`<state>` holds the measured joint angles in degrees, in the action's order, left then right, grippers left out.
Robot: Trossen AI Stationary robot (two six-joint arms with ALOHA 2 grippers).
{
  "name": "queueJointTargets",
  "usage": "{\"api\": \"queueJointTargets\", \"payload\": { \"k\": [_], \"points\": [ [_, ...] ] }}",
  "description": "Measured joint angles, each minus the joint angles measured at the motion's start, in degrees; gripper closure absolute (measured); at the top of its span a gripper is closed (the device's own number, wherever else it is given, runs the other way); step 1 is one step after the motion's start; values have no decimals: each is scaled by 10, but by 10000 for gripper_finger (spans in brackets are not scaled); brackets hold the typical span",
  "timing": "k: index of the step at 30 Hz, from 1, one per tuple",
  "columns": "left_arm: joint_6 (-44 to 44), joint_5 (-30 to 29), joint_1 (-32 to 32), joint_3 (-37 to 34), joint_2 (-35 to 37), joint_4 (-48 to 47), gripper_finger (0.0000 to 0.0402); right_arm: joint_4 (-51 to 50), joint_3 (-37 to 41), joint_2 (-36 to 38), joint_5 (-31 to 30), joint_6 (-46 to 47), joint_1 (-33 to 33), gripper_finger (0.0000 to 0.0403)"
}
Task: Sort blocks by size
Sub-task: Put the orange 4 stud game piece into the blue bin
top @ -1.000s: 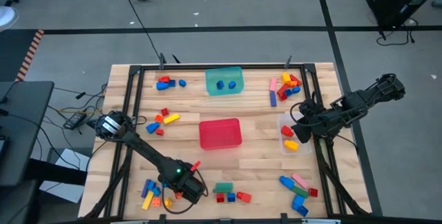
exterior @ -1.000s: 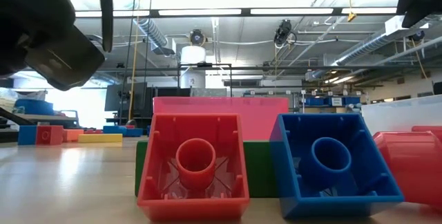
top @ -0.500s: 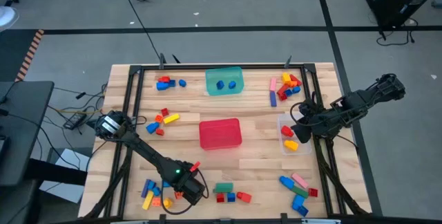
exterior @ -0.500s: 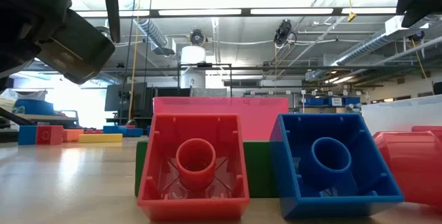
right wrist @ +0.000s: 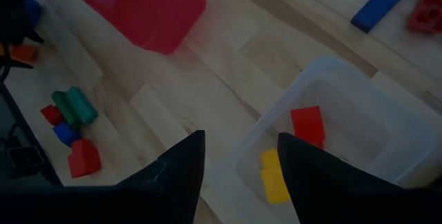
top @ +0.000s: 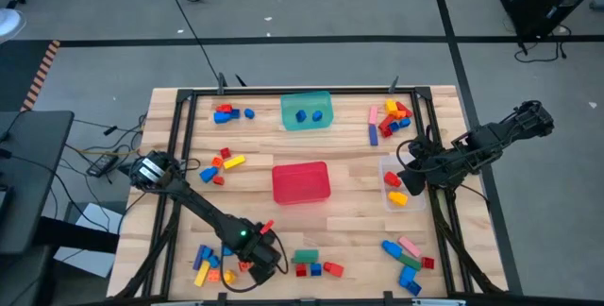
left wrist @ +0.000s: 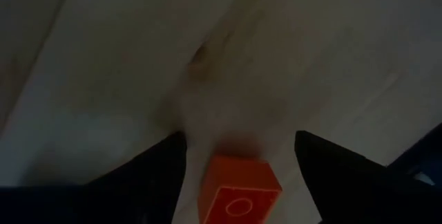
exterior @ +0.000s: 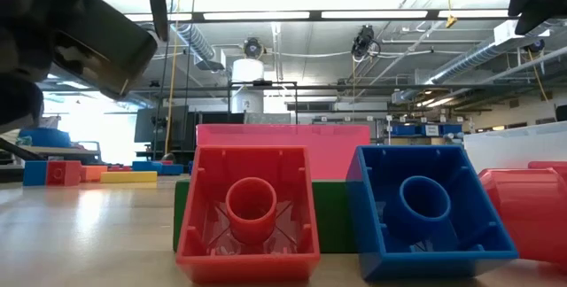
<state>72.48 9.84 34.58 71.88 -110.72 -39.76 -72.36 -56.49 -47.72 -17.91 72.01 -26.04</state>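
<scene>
The blocks lie in loose groups: near left point(top: 203, 261), near middle point(top: 311, 263), near right point(top: 408, 259), mid left point(top: 220, 164), far left point(top: 229, 113) and far right point(top: 392, 119). My left gripper point(top: 253, 263) is low over the near-left part of the table. In the left wrist view its fingers stand open point(left wrist: 240, 141) on either side of an orange block point(left wrist: 238, 191). Narrow gaps show on both sides of the block. My right gripper point(top: 408, 179) is open point(right wrist: 238, 162) and empty above the clear tub point(top: 413, 198).
A teal tub point(top: 306, 110) with two blue blocks stands at the far middle. A red tub point(top: 301, 181) stands at the centre. The clear tub point(right wrist: 359, 106) holds red and yellow blocks. A red block point(exterior: 248, 212) and a blue block point(exterior: 425, 212) lie open side toward the low camera.
In the low view my left arm's wrist has moved a little toward the table's right. The blocks and tubs have stayed where they were.
</scene>
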Motion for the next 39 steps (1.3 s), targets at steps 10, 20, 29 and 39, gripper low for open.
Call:
{"api": "queueJointTargets", "payload": {
  "k": [10, 20, 29, 39],
  "points": [
    [-71, 2, 17, 0, 0, -3, 122, 43, 0, -25, 0, -50, 0, 206],
    [-154, -4, 39, 0, 0, -22, 122, 103, 0, -104, 47, -250, 0, 206],
    [-169, -11, 55, 0, 0, -36, 129, 111, 0, -165, 79, -265, 0, 206],
    [-180, -42, 59, 0, -3, -56, 176, 112, 0, -183, 88, -255, 0, 206]
  ]
}}
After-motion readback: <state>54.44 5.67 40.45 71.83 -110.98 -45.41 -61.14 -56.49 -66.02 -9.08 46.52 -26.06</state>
